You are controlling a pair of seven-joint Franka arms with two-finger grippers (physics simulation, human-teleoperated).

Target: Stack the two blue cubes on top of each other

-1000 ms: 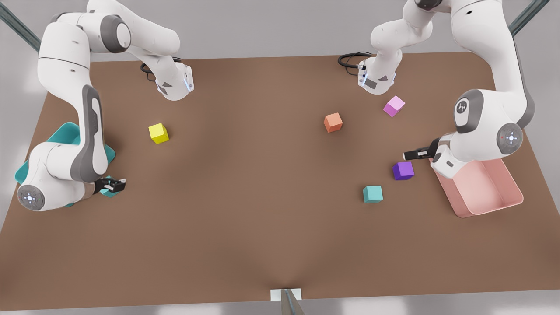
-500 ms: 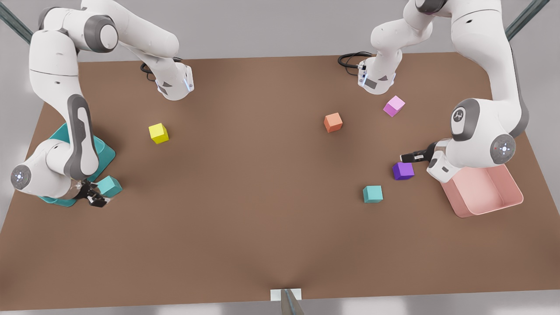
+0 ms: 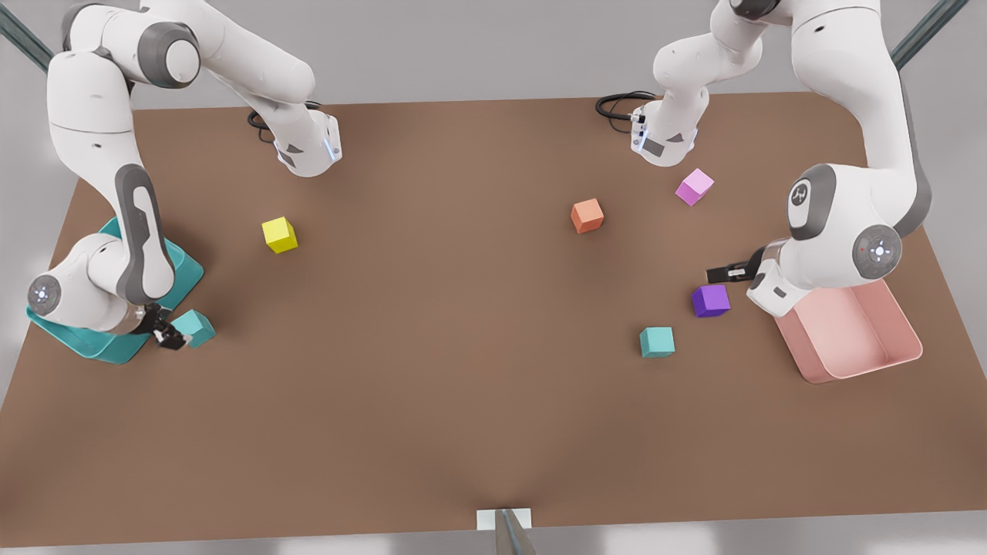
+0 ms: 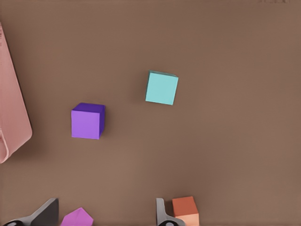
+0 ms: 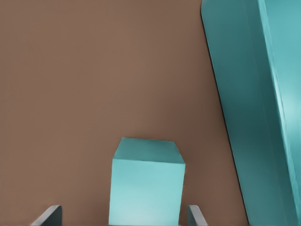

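One blue cube (image 3: 195, 327) (image 5: 146, 186) lies at the front view's left, next to the teal tray (image 3: 185, 270). My right gripper (image 3: 168, 335) (image 5: 123, 217) is low beside it, open, and the cube sits between the spread fingertips (image 5: 50, 214) without touching them. The other blue cube (image 3: 657, 341) (image 4: 162, 88) rests on the table at the front view's right. My left gripper (image 3: 727, 271) (image 4: 104, 216) hovers open above and behind the purple cube (image 3: 711, 300) (image 4: 87, 121), holding nothing.
A pink tray (image 3: 887, 362) stands under the left arm's wrist. On the brown table lie an orange cube (image 3: 587, 215), a light pink cube (image 3: 695, 186) and a yellow cube (image 3: 279, 234). The teal tray wall (image 5: 249, 108) runs close beside the right gripper.
My right gripper was on top of the blue cube at the tray; it has drawn back toward the tray, and the cube now shows beside it. The left gripper has barely shifted.
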